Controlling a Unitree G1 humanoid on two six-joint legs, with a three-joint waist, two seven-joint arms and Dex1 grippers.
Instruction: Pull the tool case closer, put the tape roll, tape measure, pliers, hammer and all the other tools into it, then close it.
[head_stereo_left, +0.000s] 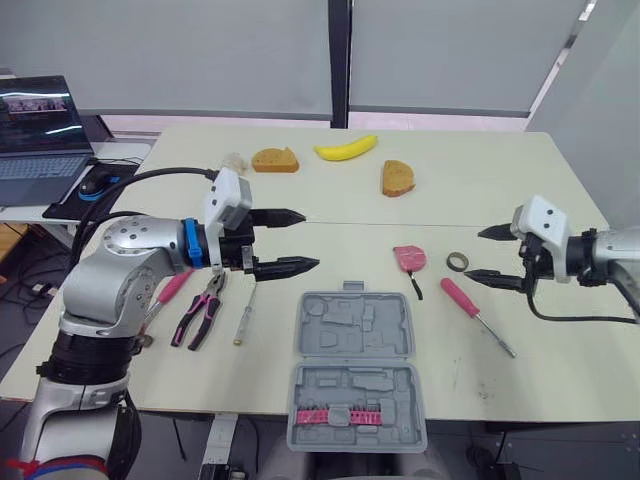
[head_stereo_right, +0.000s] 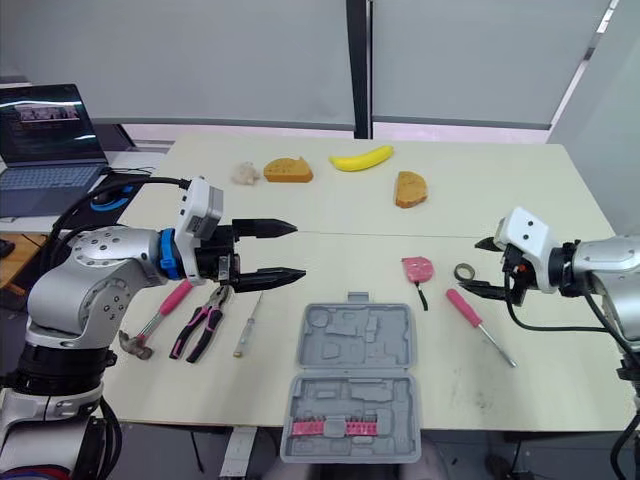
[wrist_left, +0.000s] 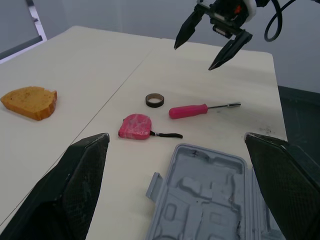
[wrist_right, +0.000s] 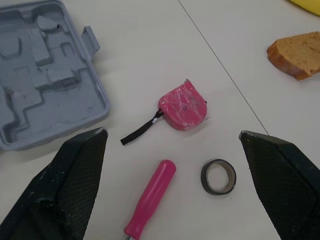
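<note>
On table, open tool case

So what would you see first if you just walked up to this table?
The open grey plastic tool case on the cream table, at its near edge. Pink tools flank it: pink-handled pliers on the robot's left, a pink tape measure and pink-handled screwdriver on its right. The left gripper and right gripper hover open above; a yellow banana lies far back.
</note>
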